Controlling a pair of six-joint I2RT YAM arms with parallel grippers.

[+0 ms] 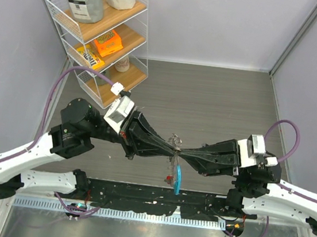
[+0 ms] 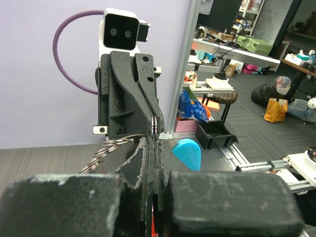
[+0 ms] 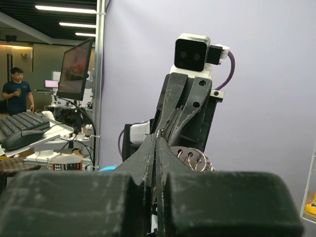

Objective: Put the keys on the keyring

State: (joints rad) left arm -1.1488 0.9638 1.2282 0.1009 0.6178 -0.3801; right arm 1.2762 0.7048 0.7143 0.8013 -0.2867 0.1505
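The left gripper (image 1: 172, 149) points in from 9 o'clock and the right gripper (image 1: 185, 152) from 3 o'clock, tips meeting over the table (image 1: 219, 97). The keys (image 1: 174, 139) sit at 12 o'clock of that spot, and the blue tag (image 1: 177, 177) hangs at 6 o'clock. The shelf rack (image 1: 93, 35) stands at 11 o'clock.

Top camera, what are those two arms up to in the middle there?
The left gripper and right gripper meet tip to tip above the table. Both are shut and seem to pinch the keyring between them. The keys fan out at that spot and the blue tag hangs below. Whether every key is on the ring can't be told.
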